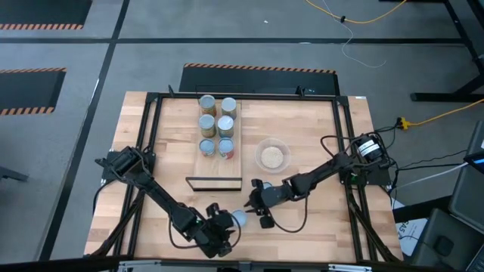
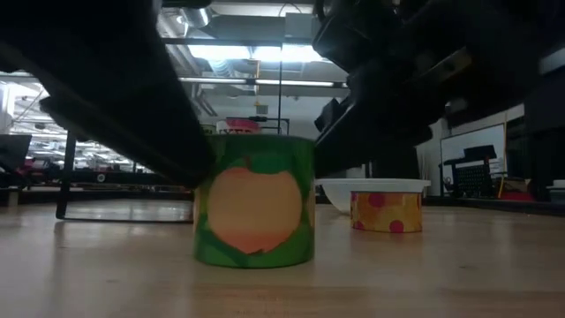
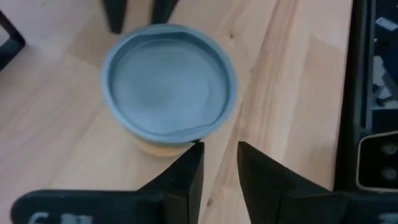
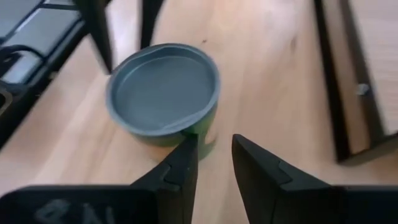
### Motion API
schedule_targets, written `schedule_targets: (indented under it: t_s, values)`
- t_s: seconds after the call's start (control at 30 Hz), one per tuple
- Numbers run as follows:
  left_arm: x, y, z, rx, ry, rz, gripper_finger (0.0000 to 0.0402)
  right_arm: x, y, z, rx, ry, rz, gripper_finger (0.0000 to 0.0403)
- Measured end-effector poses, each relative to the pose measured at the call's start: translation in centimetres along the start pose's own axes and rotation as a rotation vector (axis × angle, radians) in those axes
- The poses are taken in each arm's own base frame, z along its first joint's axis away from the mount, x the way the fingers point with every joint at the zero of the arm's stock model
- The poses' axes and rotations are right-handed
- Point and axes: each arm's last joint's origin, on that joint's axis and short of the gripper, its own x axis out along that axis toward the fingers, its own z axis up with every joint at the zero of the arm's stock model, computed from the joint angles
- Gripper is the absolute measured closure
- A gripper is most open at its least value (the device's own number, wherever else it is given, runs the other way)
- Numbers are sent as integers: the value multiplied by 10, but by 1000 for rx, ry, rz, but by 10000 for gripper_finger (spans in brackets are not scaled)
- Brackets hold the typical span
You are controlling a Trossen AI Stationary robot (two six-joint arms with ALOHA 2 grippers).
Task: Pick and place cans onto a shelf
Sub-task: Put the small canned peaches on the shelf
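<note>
The left gripper point(image 3: 216, 168) hangs just beside the loose can point(image 3: 169, 87), fingers nearly together with only a thin gap, holding nothing; one fingertip point(image 3: 193, 155) sits at the can's rim, though contact cannot be told. The right gripper point(image 4: 214, 158) hangs on the can's other side, fingers equally close, also empty. This can point(image 1: 239, 218), pale-blue lid and green-and-orange label point(image 2: 254, 212), stands upright on the table point(image 1: 318, 227), between the two grippers and near the shelf's point(image 1: 214, 162) black-framed end. Six cans point(image 1: 217, 125) stand in pairs on the shelf. Beside the shelf, a clear bowl point(image 1: 272, 156) holds beige contents
</note>
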Motion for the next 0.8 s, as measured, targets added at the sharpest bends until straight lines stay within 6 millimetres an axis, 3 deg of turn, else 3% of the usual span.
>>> schedule_targets:
  t_s: [0.43,0.8]
  values:
    - [-1,17,-7,46,32,179,311,0,7,-1,23,28,170,299]
    - [-10,8,-16,58,120,92,311,-7,5,4,-1,25,106,299]
